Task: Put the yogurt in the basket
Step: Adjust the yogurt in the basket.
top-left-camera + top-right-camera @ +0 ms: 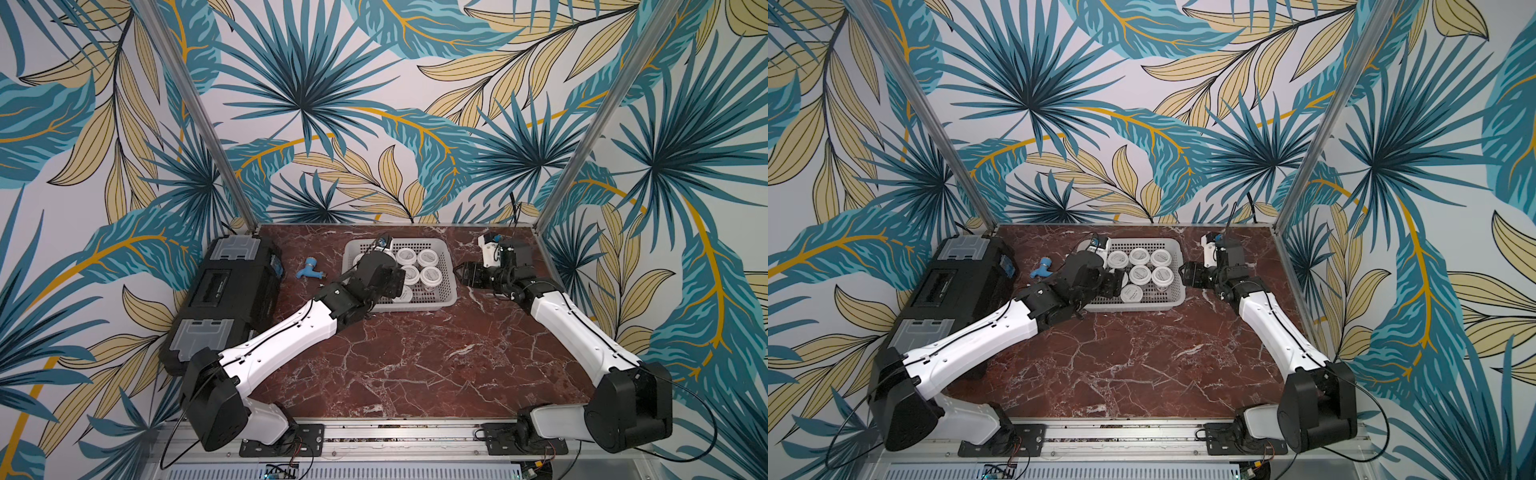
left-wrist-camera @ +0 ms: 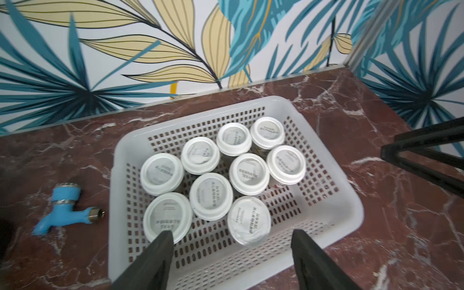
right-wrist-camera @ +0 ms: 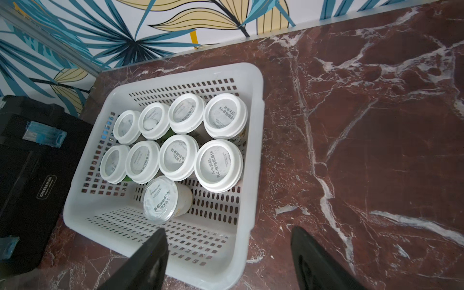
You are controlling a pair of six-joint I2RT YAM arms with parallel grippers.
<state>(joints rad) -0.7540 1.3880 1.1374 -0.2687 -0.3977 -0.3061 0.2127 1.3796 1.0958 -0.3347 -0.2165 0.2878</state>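
Yogurt cups [image 2: 211,195] stand lids-up in the basket [image 3: 254,150], one tilted.

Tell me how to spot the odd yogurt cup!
Find the white holey basket on the red marble table. Eight yogurt cups stand inside in two neat rows, and the ninth cup sits alone beside them, nearer the robot. Only it leans over, and its lid is flat, without a thick white rim.

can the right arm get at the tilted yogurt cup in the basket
Probably yes: the right gripper is open and empty beside the basket, the tilted yogurt cup sits uncovered, though the left gripper hovers nearby.
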